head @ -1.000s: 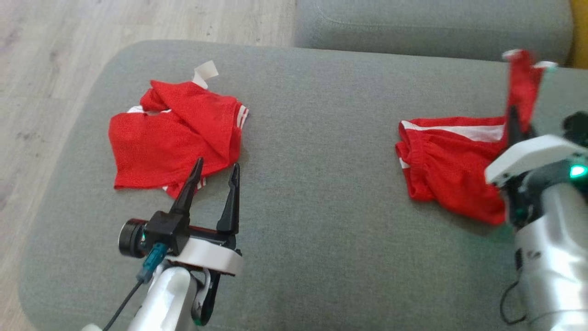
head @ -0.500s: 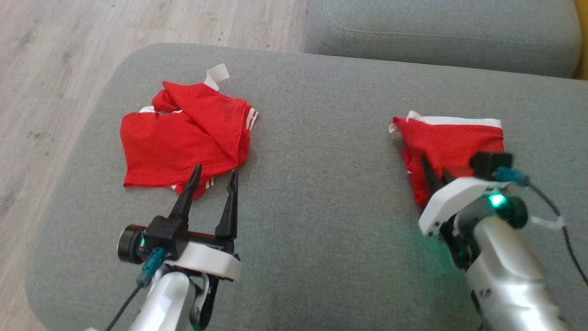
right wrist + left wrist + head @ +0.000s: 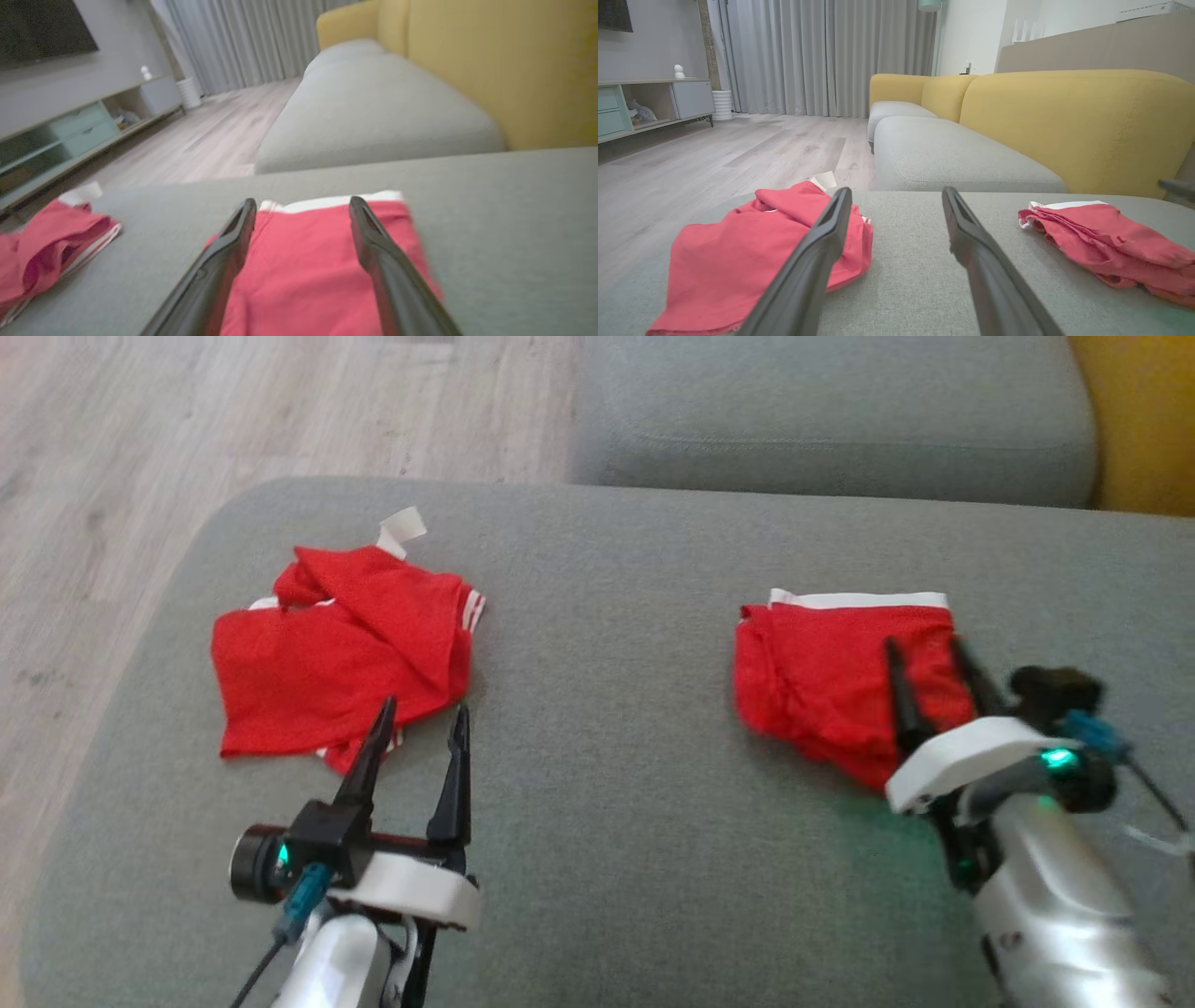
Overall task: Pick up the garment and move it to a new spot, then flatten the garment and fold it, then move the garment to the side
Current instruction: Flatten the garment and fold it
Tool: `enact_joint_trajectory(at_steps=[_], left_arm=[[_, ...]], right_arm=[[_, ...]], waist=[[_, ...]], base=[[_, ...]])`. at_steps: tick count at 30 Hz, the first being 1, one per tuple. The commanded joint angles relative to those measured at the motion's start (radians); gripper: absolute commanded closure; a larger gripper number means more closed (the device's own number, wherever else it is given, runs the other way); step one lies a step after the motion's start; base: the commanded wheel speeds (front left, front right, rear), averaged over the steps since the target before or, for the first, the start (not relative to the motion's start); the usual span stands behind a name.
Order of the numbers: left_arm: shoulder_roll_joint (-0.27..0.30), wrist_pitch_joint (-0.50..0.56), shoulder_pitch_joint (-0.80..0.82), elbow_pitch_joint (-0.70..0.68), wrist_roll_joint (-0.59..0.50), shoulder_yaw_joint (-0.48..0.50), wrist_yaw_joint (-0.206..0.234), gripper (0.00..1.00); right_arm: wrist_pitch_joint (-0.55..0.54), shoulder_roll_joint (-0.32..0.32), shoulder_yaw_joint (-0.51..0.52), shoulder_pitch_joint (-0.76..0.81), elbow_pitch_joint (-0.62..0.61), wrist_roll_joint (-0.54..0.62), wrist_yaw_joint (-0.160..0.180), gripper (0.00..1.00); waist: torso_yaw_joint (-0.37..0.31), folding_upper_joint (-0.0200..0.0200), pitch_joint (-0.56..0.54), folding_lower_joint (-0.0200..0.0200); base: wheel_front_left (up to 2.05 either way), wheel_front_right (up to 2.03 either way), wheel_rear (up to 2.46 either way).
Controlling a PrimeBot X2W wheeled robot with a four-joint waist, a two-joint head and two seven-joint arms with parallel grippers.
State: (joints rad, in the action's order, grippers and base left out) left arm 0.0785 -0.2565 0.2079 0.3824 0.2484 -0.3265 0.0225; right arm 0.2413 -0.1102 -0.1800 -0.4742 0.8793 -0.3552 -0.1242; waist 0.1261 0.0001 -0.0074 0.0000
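The garment is a red piece with a white band along its far edge, lying folded on the right of the grey sofa seat. It shows again in the left wrist view and the right wrist view. My right gripper hovers open over its near right part, fingers apart with nothing between them. Left of centre, my left gripper is open and empty, fingertips near the edge of a second red garment.
The second red garment lies crumpled on the seat's left, a white tag sticking out behind it. Beyond the seat is another grey cushion, with a yellow backrest on the right and wood floor on the left.
My right gripper carried the raised part of the garment down onto the rest, folding it, then opened and let go. The head camera shifted; my left gripper stayed still.
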Motion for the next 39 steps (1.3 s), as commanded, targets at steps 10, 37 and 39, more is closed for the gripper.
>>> enact_joint_trajectory(at_steps=[10, 37, 39], left_arm=[[0.008, -0.005, -0.029, -0.09, -0.008, 0.046, 0.023, 0.0], [-0.024, -0.005, 0.055, -0.118, -0.032, 0.057, -0.024, 0.0], [-0.025, -0.005, 0.064, -0.116, -0.034, 0.054, -0.028, 0.0]], right_arm=[[0.02, 0.055, 0.281, 0.286, -0.454, 0.208, -0.007, 0.0], [-0.088, 0.06, 0.392, -0.046, -0.281, 0.341, -0.007, 1.0], [-0.085, 0.06, 0.426, -0.088, -0.204, 0.384, -0.007, 1.0]], waist=[[-0.058, -0.0001, -0.03, 0.0], [0.05, -0.0001, 0.221, 0.0], [0.063, -0.0001, 0.235, 0.0]], base=[[0.0, 0.0, 0.0], [0.0, 0.0, 0.0], [0.0, 0.0, 0.0]])
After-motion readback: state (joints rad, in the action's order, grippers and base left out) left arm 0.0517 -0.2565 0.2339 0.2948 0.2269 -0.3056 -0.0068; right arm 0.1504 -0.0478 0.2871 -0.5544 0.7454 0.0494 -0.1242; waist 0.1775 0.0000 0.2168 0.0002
